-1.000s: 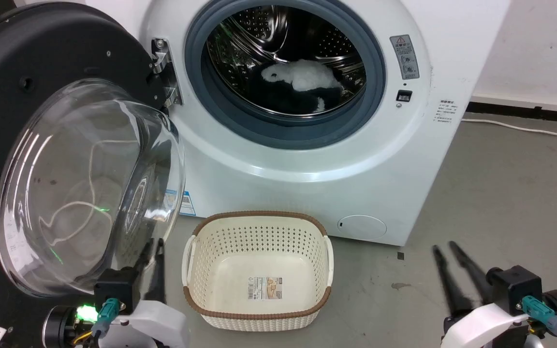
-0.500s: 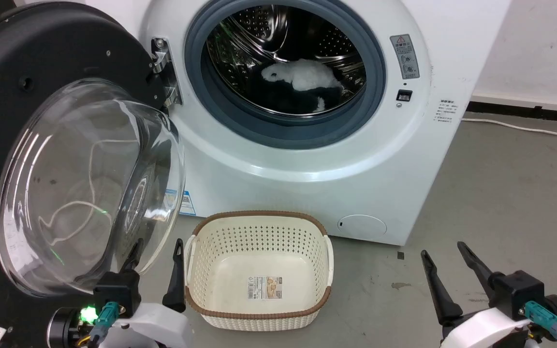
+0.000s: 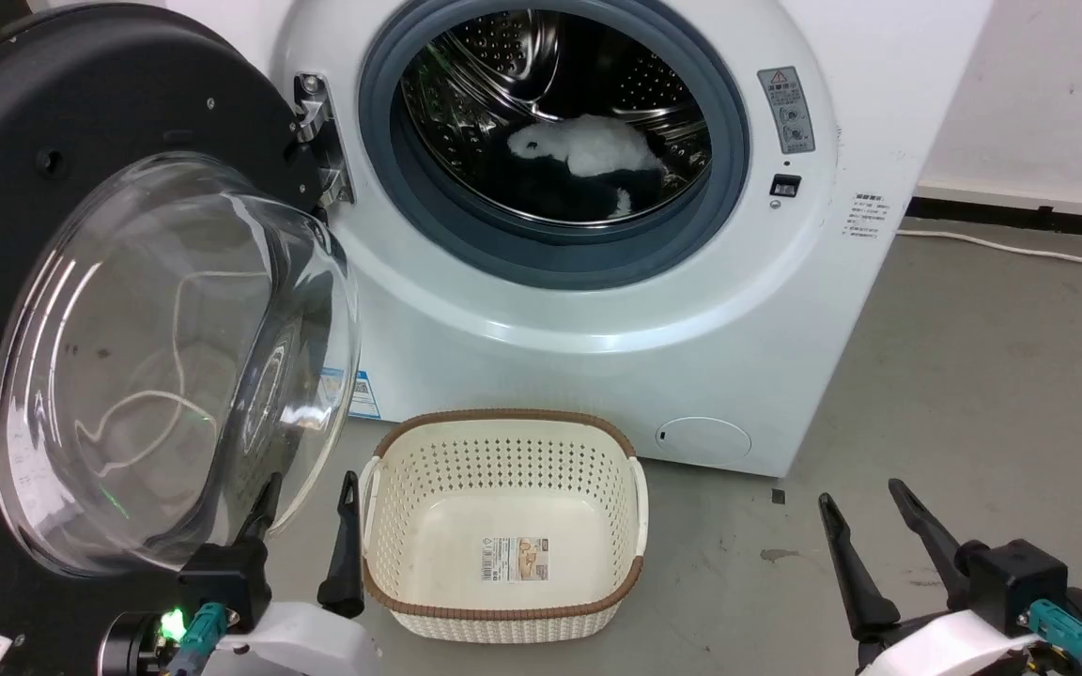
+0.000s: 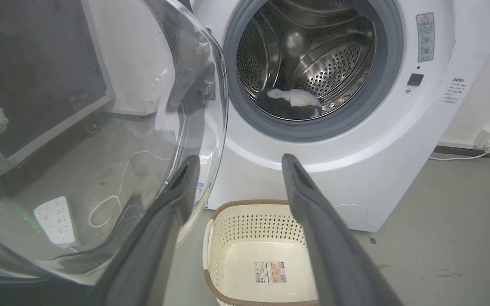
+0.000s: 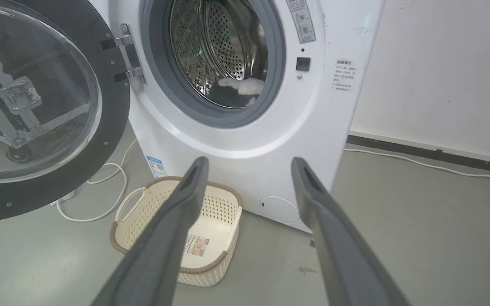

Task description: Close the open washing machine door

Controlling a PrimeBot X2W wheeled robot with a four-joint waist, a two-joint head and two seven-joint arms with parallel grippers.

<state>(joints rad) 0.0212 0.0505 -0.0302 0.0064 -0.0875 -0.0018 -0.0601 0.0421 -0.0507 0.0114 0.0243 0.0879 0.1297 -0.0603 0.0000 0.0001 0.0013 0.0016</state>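
Observation:
The washing machine door point(image 3: 81, 310) stands swung wide open at the left, its clear glass bowl point(image 3: 175, 366) bulging toward me and its metal hinge point(image 3: 320, 141) fixed to the white washing machine point(image 3: 597, 319). Inside the steel drum point(image 3: 560, 122) lies white and dark laundry point(image 3: 588, 155). My left gripper point(image 3: 309, 493) is open, low beside the glass bowl's lower right edge, holding nothing. In the left wrist view the left gripper point(image 4: 238, 163) has one finger against the door point(image 4: 100, 127) glass. My right gripper point(image 3: 860, 498) is open above the floor at the lower right.
An empty cream perforated basket point(image 3: 503, 606) sits on the grey floor right before the machine, between both grippers. A white cable point(image 3: 1020, 249) runs along the wall at the right. A power strip point(image 4: 55, 219) and cord lie behind the door.
Both grippers went from nearly shut to open a second ago, then shifted slightly lower in the head view. The door and basket have not moved.

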